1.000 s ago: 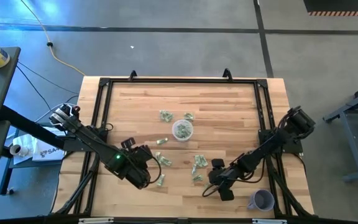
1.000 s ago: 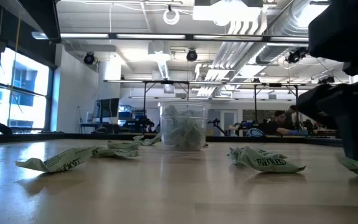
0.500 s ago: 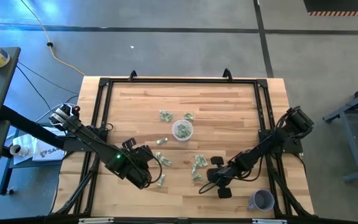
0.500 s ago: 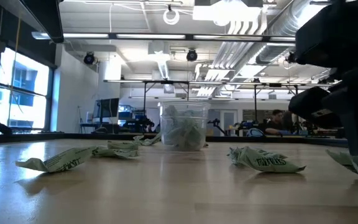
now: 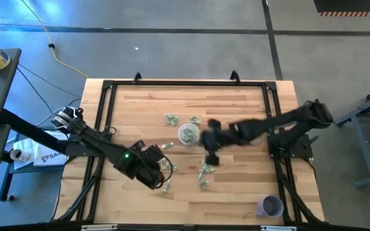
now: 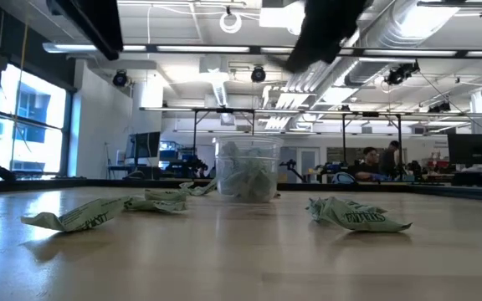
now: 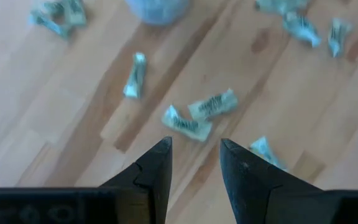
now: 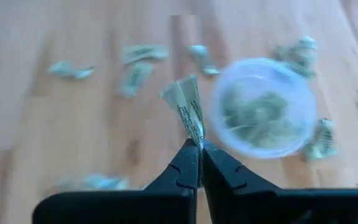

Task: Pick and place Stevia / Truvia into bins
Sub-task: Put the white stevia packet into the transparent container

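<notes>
Several green and white Stevia / Truvia packets (image 5: 204, 169) lie flat and scattered on the wooden table. More of them fill the clear cup (image 5: 188, 133), the bin, which stands upright at the table's middle. My right gripper (image 8: 199, 147) hangs in the air just right of the cup (image 8: 263, 112), shut on one packet (image 8: 187, 109). My left gripper (image 7: 194, 149) hovers open above the near-left packets (image 7: 199, 114), with nothing between its fingers. My right gripper pinches one end (image 8: 197, 138) of a packet between its two fingertips. The fingers slant down from the table's right side. The packet sticks out beyond the fingertips, lifted clear of the table.
An opaque lavender cup (image 5: 270, 206) stands near the front right corner. A black metal frame (image 5: 185, 83) runs round the table's edges. Loose packets (image 6: 358, 215) lie on either side of the cup (image 6: 247, 170). A person shows in the room beyond the table.
My right gripper has shut on a packet at the near right of the table. It has then risen quickly and swung toward the far left, up to the cup, carrying the packet clear of the table.
</notes>
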`<action>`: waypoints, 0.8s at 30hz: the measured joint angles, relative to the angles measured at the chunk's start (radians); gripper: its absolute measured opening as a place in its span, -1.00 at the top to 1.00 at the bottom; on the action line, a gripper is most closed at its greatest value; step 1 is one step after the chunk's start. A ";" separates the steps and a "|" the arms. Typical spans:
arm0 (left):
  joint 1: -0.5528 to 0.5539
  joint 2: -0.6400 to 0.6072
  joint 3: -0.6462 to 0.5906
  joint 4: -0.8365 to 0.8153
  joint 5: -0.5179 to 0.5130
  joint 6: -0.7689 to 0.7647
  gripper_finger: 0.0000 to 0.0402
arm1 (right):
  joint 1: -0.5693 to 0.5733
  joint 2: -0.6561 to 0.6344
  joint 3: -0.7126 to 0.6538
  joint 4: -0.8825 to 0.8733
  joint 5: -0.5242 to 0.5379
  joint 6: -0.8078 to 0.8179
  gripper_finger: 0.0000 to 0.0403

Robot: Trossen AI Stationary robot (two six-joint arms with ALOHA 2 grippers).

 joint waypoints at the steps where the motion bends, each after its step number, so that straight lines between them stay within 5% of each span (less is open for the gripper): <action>1: -0.008 -0.001 0.000 0.001 -0.028 -0.016 0.16 | -0.048 0.019 0.012 0.002 -0.035 -0.010 0.97; 5: -0.065 -0.027 0.002 -0.005 -0.132 -0.105 0.16 | -0.178 0.112 0.055 0.009 -0.169 -0.094 0.98; 9: -0.103 -0.036 0.002 -0.035 -0.147 -0.212 0.16 | -0.228 0.207 0.107 0.010 -0.181 -0.147 0.86; 17: -0.123 -0.035 0.002 -0.035 -0.141 -0.348 0.17 | -0.261 0.274 0.224 -0.083 -0.172 -0.197 0.26; 24: -0.035 -0.032 -0.031 -0.054 -0.060 -0.317 0.16 | -0.233 0.170 0.231 -0.247 -0.074 -0.311 -0.14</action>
